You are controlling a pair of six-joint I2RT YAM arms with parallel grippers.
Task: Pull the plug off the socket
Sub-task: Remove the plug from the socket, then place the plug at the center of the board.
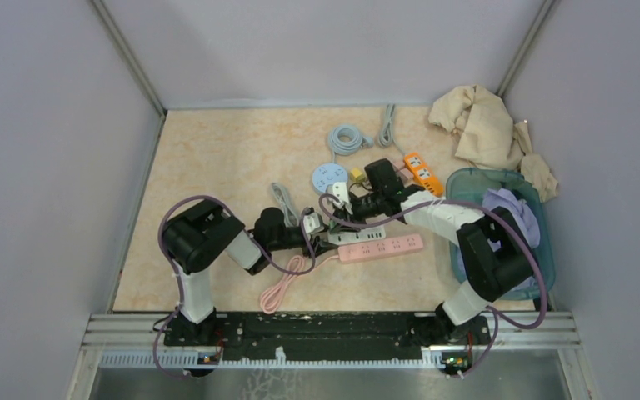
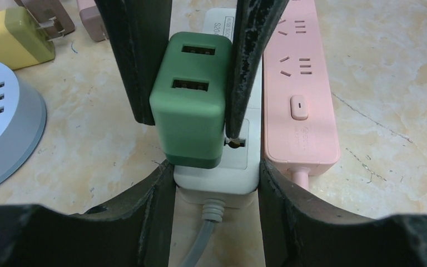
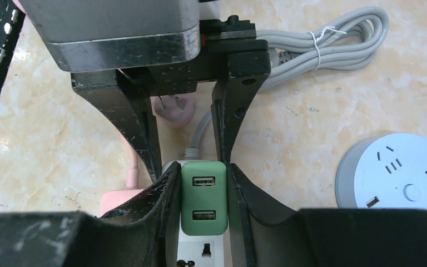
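Green plug (image 2: 188, 105) is held above white power strip (image 2: 217, 178) mid-desk (image 2: 395, 67), right fingers (image 2: 130, 67) clenched on its sides, left fingers (image 2: 281, 211) grasping the strip's cord end; pull already done, so next likely right carries the plug away while left lets go of strip.

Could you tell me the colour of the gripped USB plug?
The boxy plastic plug is green; clearest from left wrist.

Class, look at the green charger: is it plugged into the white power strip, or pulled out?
Pulled out: the green charger is held in the air above the white power strip, no prongs showing.
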